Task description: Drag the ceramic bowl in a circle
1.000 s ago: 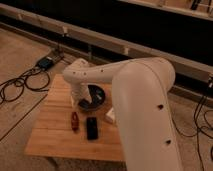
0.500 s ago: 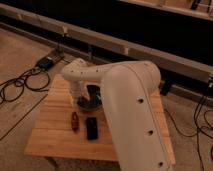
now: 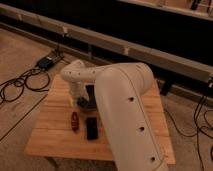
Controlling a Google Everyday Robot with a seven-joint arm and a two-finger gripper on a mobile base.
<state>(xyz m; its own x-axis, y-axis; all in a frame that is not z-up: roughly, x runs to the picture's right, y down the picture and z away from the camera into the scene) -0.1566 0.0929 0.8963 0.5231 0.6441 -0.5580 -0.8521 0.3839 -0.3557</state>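
Observation:
The ceramic bowl [image 3: 84,104] is a dark, glossy round dish near the middle of the wooden table [image 3: 50,130]. Only its left part shows; the white arm covers the rest. My gripper [image 3: 90,94] is the pale piece at the end of the arm's wrist. It reaches down at the bowl's left rim, and I cannot make out whether it touches the bowl. The big white forearm [image 3: 125,110] fills the front right of the view.
A flat black slab [image 3: 91,128] and a small reddish-brown object [image 3: 74,121] lie just in front of the bowl. Cables [image 3: 17,85] and a dark power box [image 3: 47,62] lie on the floor to the left. A long dark ledge runs behind the table.
The gripper has moved slightly lower, and the bowl has stayed in place. The forearm has swung left and hides more of the bowl and table. The slab and reddish object stay put.

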